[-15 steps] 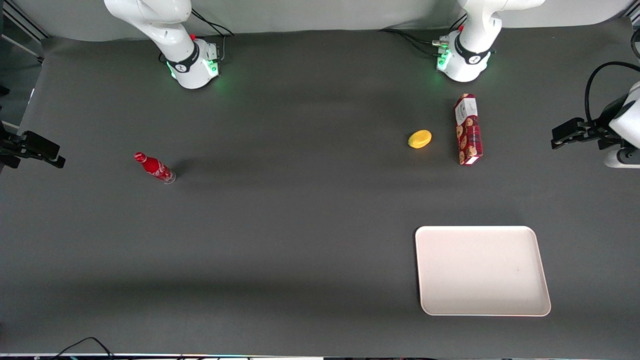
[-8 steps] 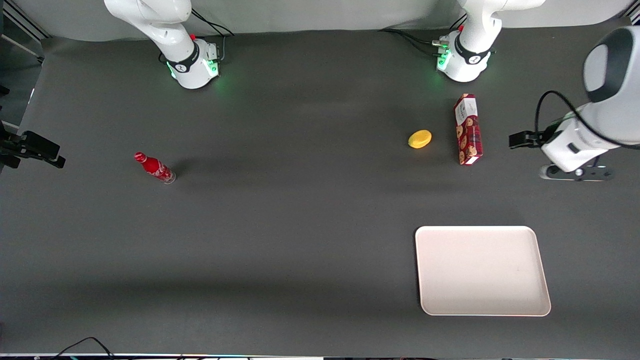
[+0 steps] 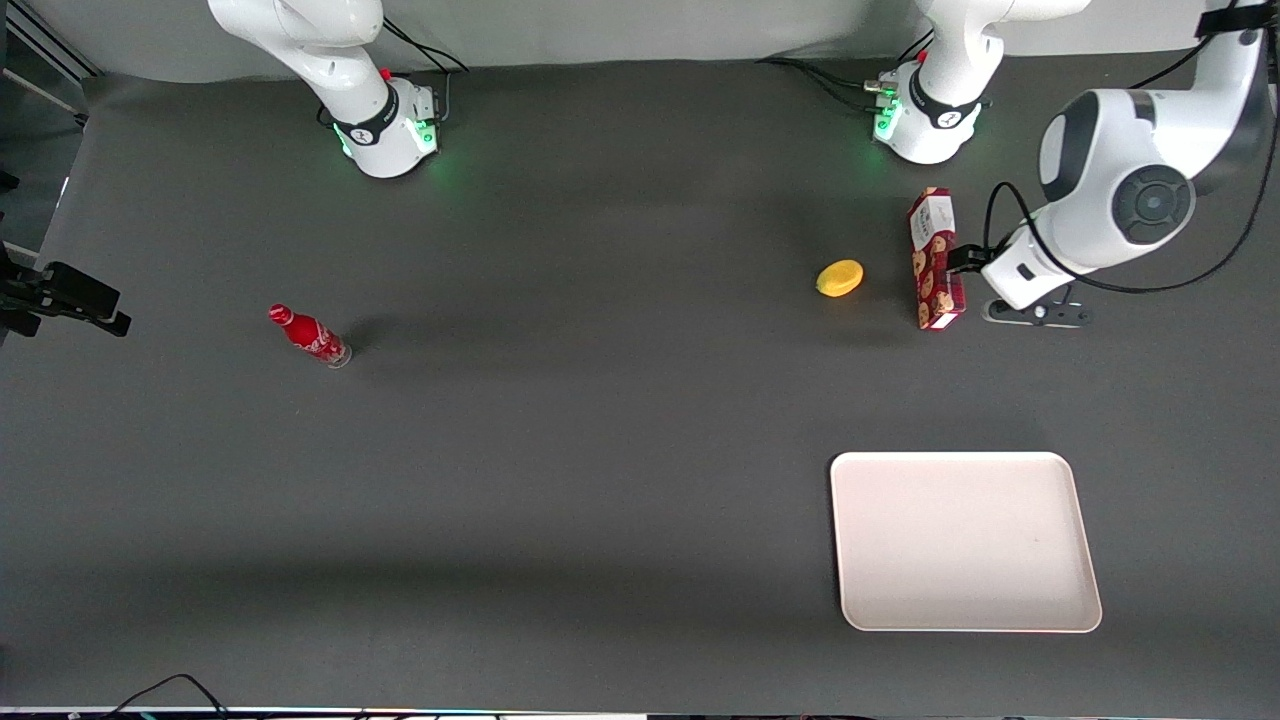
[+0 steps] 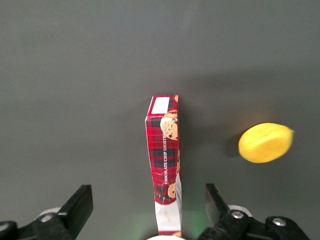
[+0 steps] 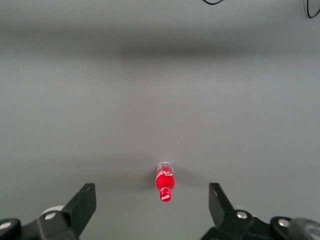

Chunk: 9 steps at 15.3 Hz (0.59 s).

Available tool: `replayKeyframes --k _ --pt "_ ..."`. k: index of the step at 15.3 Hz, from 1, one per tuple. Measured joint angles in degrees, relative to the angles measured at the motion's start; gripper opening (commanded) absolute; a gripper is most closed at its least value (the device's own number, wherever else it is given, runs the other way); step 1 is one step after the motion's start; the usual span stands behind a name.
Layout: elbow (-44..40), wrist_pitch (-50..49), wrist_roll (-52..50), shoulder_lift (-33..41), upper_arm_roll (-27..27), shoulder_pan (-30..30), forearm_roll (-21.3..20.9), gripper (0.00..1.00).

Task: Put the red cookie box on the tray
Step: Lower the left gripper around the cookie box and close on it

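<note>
Wrist view, hand spread wide above red cookie box, box centred between fingers, untouched

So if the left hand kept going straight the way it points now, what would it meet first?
Most likely the red cookie box: the open left hand points down at the table with the box between its fingers. Height above it is unclear.

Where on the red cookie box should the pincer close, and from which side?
Probably from above, across the narrow width near mid-length. The red cookie box is long and slim, lying on the table, and the open pincer above it spans that width. The lemon lies apart, so it should not interfere.
</note>
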<state>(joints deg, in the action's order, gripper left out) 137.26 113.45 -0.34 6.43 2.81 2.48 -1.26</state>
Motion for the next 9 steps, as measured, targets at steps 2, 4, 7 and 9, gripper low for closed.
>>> replayKeyframes --k 2,4,7,9 --pt "6.47 6.88 0.01 0.16 0.01 0.0 0.0 1.0" --pt "12.41 13.6 0.02 0.14 0.03 0.0 0.0 1.0" --pt "20.35 24.19 0.06 -0.03 0.2 0.01 0.0 1.0" --pt "22.79 28.24 0.08 -0.81 0.28 0.02 0.0 1.0"
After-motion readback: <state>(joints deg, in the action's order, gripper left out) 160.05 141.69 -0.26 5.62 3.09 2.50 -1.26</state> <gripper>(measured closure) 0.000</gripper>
